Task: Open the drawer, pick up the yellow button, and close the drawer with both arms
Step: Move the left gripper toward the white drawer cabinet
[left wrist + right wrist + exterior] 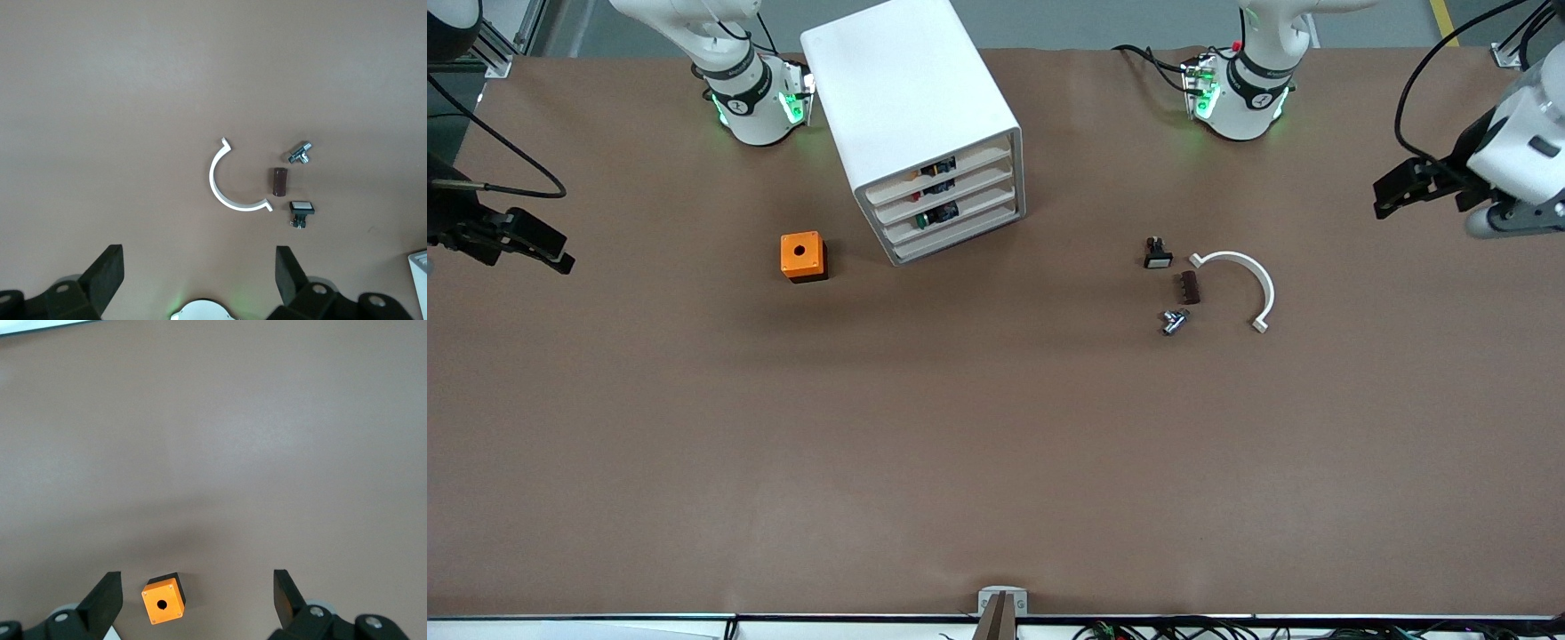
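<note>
The white cabinet [920,107] stands at the table's back, between the two arm bases. Its top drawer [951,173] is shut like the three below it. The button [938,166] shows through the top drawer's front as a small dark body with orange and blue. My left gripper [1380,203] hangs open and empty over the left arm's end of the table; it is also open in the left wrist view [198,273]. My right gripper [565,253] hangs open and empty over the right arm's end, open too in the right wrist view [198,597].
An orange square box with a hole [803,256] [163,598] sits beside the cabinet toward the right arm's end. Toward the left arm's end lie a white curved clip [1240,284] [230,180], a brown block [1190,287], a metal fitting [1174,321] and a small white-capped switch [1158,253].
</note>
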